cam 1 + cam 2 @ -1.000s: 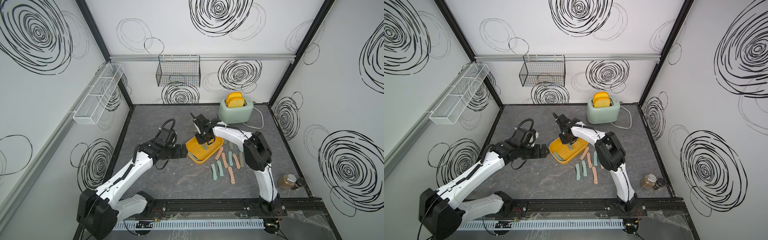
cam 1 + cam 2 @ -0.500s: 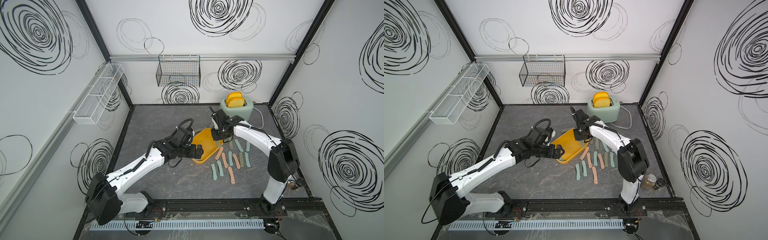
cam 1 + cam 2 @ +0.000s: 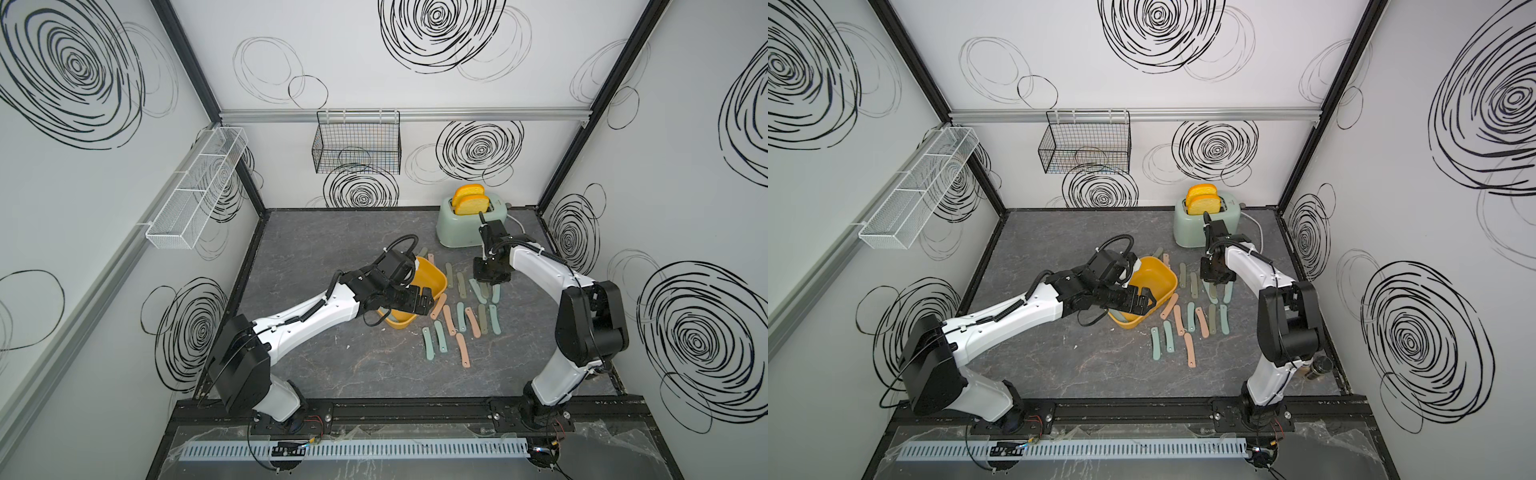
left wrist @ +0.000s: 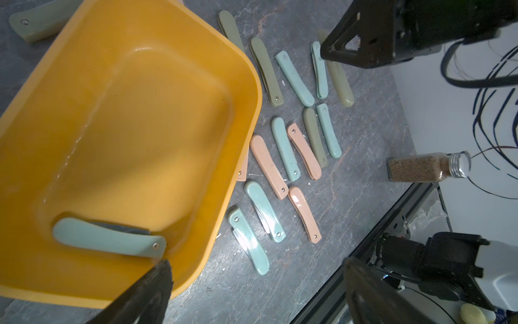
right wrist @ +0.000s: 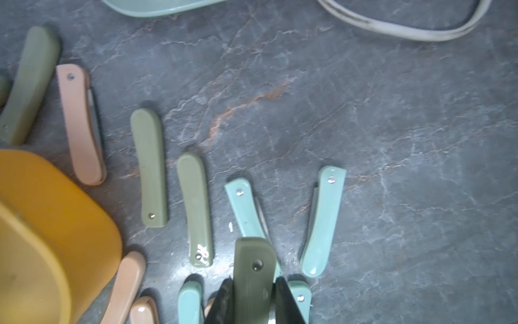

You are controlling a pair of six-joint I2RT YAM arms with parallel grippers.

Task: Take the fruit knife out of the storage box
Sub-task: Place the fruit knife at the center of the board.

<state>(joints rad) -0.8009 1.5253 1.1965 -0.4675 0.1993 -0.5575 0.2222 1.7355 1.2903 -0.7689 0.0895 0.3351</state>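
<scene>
My left fingers (image 4: 252, 289) stand spread wide and hold nothing; one of them hangs just above the near rim of the storage box (image 4: 84, 157), the other well out over the bare tabletop (image 4: 350, 213) beside it. Inside the box, right ahead of that finger and pushed against the wall, lies one fruit knife (image 4: 109, 238): a folded pocket-style piece with a pale teal handle, a silver rivet at one end and a sliver of dark blade showing along its edge. It is the only thing in the mustard-yellow tub, whose floor is otherwise glossy and bare. Just past the box wall the folded knives (image 4: 283, 148) crowd the tabletop in teal, salmon pink and olive, lying roughly side by side, some touching. Beyond them a small glass spice bottle (image 4: 426, 168) with a metal cap stands upright. My right fingers (image 5: 253, 291) are clamped on an olive-green knife (image 5: 252, 269) held above that same scatter, with teal handles directly beneath it. Further off from those fingers stands the mint-green toaster (image 3: 469, 226) with two slices of bread in it, its white cord (image 5: 406, 25) curling over the tabletop.
</scene>
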